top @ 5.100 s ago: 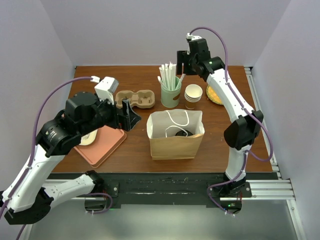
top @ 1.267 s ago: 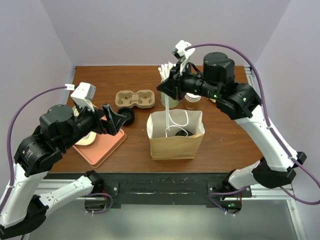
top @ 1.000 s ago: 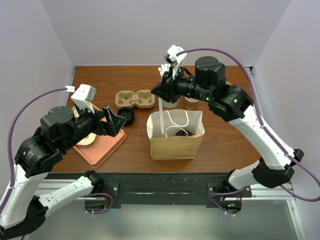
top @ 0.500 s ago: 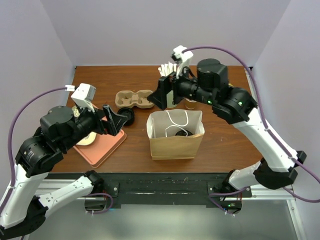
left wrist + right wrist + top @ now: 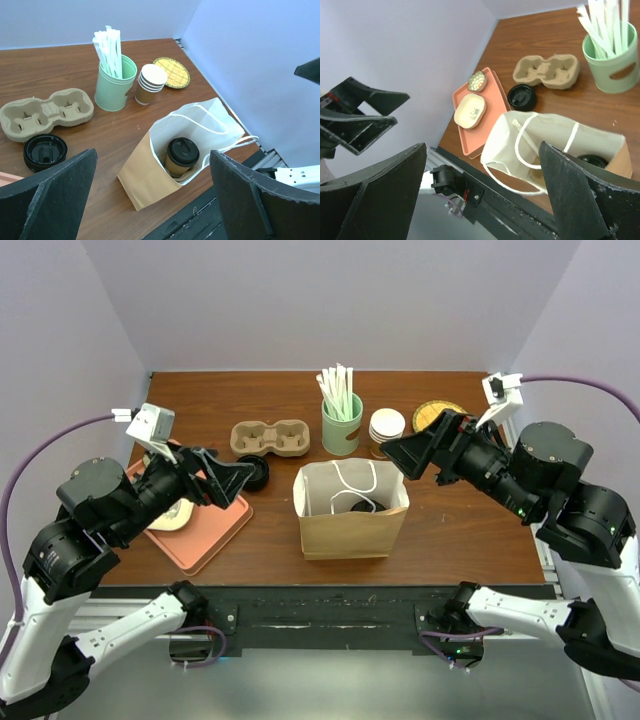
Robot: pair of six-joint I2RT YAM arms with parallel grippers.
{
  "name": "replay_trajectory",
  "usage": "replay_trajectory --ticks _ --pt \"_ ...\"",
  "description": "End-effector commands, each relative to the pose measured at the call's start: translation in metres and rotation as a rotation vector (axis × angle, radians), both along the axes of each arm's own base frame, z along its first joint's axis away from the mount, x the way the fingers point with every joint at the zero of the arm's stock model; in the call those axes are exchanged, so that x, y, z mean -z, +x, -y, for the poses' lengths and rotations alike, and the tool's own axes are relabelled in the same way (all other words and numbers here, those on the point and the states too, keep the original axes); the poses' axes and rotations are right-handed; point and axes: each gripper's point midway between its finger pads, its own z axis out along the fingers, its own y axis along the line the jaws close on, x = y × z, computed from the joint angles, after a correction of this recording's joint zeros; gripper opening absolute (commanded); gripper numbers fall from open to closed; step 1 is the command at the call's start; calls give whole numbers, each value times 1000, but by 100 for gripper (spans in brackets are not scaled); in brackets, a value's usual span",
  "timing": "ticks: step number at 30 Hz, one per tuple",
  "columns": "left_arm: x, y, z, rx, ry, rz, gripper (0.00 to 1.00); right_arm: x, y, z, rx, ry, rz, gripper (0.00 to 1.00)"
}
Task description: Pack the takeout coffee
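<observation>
The coffee cup stands upright at the bottom of the paper bag, about the middle of the top view, black lid facing up. My left tool and right tool both hang above the table, fingers spread wide, nothing in either.

My guess on handling: it's thin paper, so it dents if I squeeze hard. If there's drink inside it's heavier and sloshy, but I can't tell from here. The plastic lid looks slick and could pop off, so I wouldn't lift by that. I'd grab the brown wall just under the lid rim, coming straight down through the bag mouth. The floppy bag sides crowd the fingers though.
</observation>
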Motion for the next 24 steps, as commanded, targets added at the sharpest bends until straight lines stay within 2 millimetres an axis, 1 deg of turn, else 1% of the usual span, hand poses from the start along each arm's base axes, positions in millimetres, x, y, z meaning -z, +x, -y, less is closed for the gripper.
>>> replay_trajectory --ticks 1,4,9,24 --pt "-14 1 3 17 -35 67 100 24 7 10 97 -10 -93 99" --pt "-11 2 5 21 -29 57 100 25 6 14 110 -9 -93 99" --pt "-11 1 6 27 -33 59 100 32 6 13 106 -28 -107 99" --pt "-17 1 6 30 -27 85 100 32 12 12 123 -21 -88 99"
